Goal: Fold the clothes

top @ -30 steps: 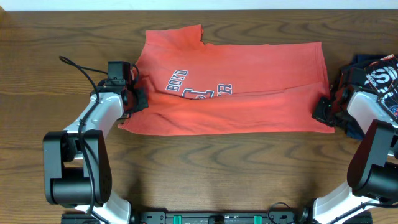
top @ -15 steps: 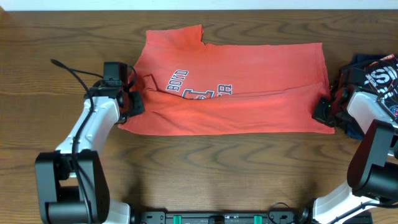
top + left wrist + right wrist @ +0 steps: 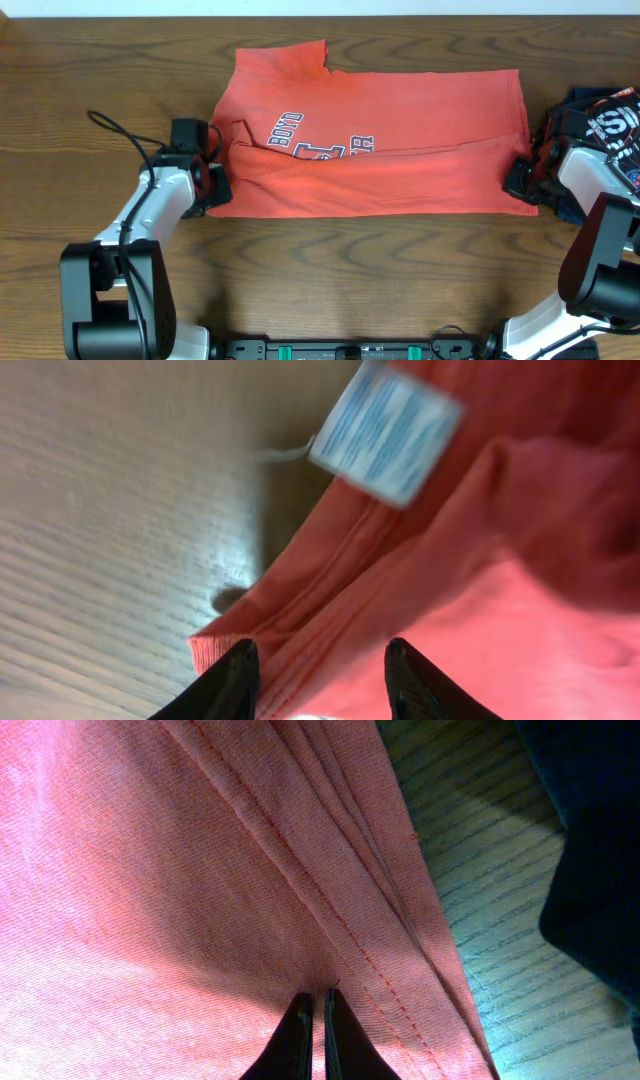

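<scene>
Left hand (image 3: 212, 183) slid nearer; navy garments (image 3: 600, 125) crowd T-shirt (image 3: 400, 130).

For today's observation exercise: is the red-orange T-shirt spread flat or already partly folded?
Partly folded. The T-shirt has its near edge turned up over the chest lettering, leaving a long horizontal crease; a sleeve sticks out at the far left.

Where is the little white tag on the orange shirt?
In the left wrist view the white tag sits at the top, on the orange shirt edge, beside the bare wooden table and above the left gripper.
</scene>
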### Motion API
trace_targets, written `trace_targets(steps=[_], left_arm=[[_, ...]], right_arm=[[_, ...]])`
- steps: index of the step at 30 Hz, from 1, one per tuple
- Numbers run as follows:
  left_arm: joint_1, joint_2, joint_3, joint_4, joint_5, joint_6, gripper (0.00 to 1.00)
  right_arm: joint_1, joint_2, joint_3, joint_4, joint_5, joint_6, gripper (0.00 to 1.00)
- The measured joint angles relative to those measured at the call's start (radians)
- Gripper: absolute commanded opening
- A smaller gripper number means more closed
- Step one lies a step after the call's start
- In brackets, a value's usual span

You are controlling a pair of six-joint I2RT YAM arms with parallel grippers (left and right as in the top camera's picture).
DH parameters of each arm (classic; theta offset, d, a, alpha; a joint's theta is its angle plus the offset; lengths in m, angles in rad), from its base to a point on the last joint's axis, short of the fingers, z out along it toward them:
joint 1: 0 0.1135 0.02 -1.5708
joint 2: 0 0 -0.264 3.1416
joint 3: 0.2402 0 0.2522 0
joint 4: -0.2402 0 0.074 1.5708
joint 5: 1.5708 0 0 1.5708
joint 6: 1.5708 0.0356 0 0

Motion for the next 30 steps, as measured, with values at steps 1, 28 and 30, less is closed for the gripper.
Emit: trace_targets(steps=[1, 28, 30], left_arm=[[0.000, 0.000, -0.015, 0.008, -0.009, 0.000, 0.36], [0.132, 0.000, -0.039, -0.426, -0.047, -0.138, 0.06], [0.156, 0.000, -0.039, -0.434, -0.046, -0.142, 0.06]], right_arm=[[0.000, 0.000, 0.000, 0.000, 0.000, 0.000, 0.06], [0.000, 0.002, -0.014, -0.301, 0.123, 0.054, 0.01], [0.000, 0.005, -0.017, -0.325, 0.124, 0.061, 0.01]])
